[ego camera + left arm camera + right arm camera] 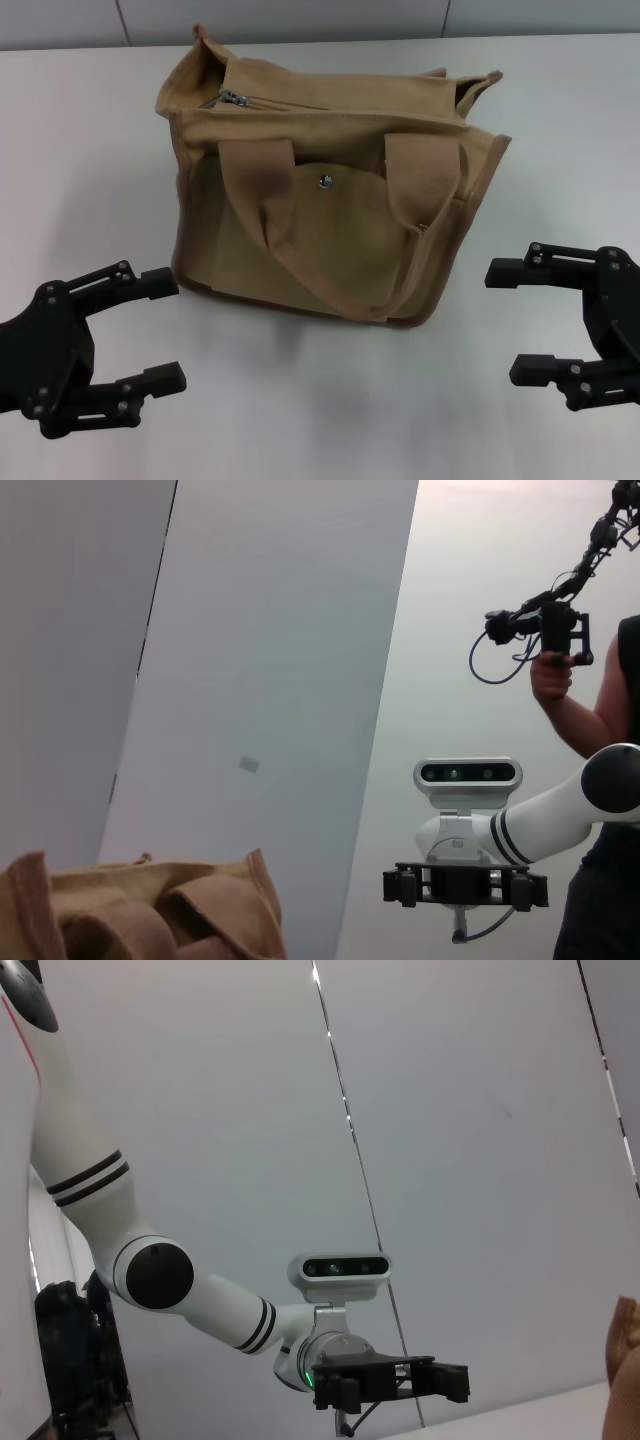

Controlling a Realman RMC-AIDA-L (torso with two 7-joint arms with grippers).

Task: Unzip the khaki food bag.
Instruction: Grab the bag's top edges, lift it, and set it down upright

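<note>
The khaki food bag (330,190), soft and likely light, should be steadied while its zipper pull (236,98) is pinched; the left gripper (150,330) and right gripper (520,320) are spread and empty.

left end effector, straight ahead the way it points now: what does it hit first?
Probably the lower near corner of the boxy tan canvas food bag. The open left end effector points toward the robot's right, low, just in front of that bag; depth is uncertain.

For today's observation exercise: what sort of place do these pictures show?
Probably a robot lab or test room. A tan bag sits alone on a plain white table, bare panelled walls surround it, and a person holds up recording gear.
</note>
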